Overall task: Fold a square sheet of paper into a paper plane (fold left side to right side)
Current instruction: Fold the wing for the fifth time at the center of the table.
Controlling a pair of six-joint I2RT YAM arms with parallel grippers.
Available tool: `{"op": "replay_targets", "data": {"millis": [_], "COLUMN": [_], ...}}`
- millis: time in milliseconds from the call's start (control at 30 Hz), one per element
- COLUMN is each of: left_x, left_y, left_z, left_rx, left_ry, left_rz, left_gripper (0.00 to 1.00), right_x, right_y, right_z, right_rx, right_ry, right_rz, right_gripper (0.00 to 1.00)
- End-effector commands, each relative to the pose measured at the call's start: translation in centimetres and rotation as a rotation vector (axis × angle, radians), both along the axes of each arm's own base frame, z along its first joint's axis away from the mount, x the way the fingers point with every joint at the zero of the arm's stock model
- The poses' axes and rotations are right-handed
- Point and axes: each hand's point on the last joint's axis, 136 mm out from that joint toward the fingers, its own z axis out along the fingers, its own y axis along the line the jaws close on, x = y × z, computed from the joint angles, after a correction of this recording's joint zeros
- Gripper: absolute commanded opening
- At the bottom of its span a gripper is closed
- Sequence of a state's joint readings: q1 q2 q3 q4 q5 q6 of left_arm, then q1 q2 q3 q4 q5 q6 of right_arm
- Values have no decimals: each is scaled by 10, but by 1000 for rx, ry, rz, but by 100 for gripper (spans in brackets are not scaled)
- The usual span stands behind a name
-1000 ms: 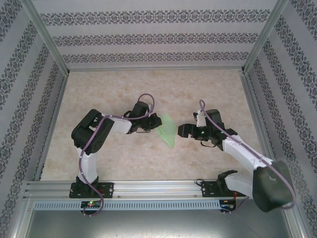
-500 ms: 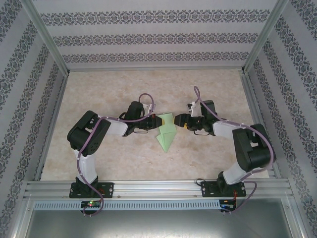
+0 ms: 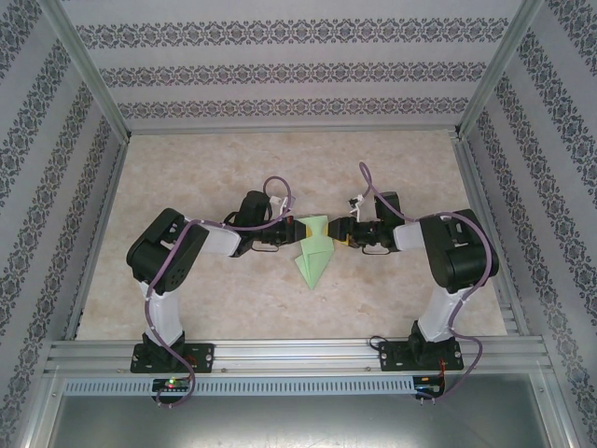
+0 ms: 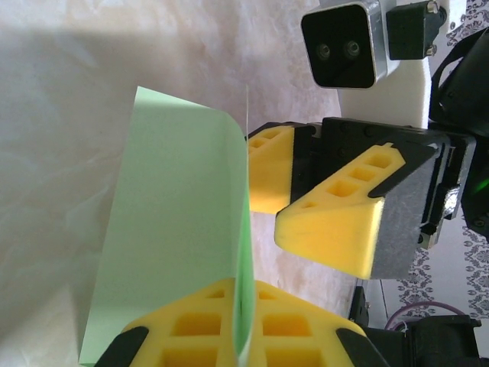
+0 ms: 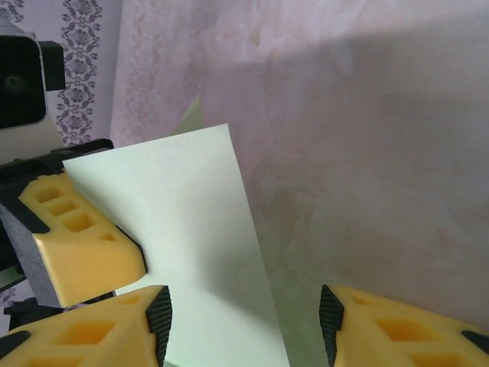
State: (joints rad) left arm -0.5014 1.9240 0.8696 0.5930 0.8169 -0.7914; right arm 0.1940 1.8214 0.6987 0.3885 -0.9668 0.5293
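Paper plane (image 3: 312, 254) points near, long axis near-far. Left gripper (image 3: 292, 231) jaws pinch its far-left edge; right gripper (image 3: 338, 231) jaws gape.

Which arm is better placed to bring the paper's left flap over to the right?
Left: the left gripper is shut on the raised flap of the green paper; the right gripper is open, gripping nothing.

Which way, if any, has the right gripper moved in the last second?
Yes: the right gripper moved slightly left and away from the near rail, reaching the folded paper.
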Motion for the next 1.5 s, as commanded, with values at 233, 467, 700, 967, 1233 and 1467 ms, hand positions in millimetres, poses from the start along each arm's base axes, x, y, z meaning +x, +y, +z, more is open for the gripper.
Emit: {"op": "replay_targets", "data": {"millis": [233, 467, 700, 967, 1233, 1467], "left_x": [5, 7, 9, 13, -39, -79], "left_y": [2, 2, 7, 33, 49, 43], "left_z": [3, -4, -3, 42, 55, 23], "left_rx": [-6, 14, 95, 249, 365, 401], "left_ry": [-44, -36, -57, -186, -195, -66], "left_rz": [-17, -19, -18, 48, 81, 120], "left_gripper": [0, 1, 40, 66, 61, 66], "right_x": [2, 1, -8, -17, -22, -29], "right_y": [11, 2, -9, -15, -12, -5], "right_z": [9, 12, 7, 7, 13, 21], "right_rx": [33, -32, -93, -118, -129, -162], "right_ry": [-61, -76, -43, 13, 41, 43], "right_rz": [68, 39, 15, -20, -47, -55], "right_gripper": [31, 10, 0, 0, 0, 0]}}
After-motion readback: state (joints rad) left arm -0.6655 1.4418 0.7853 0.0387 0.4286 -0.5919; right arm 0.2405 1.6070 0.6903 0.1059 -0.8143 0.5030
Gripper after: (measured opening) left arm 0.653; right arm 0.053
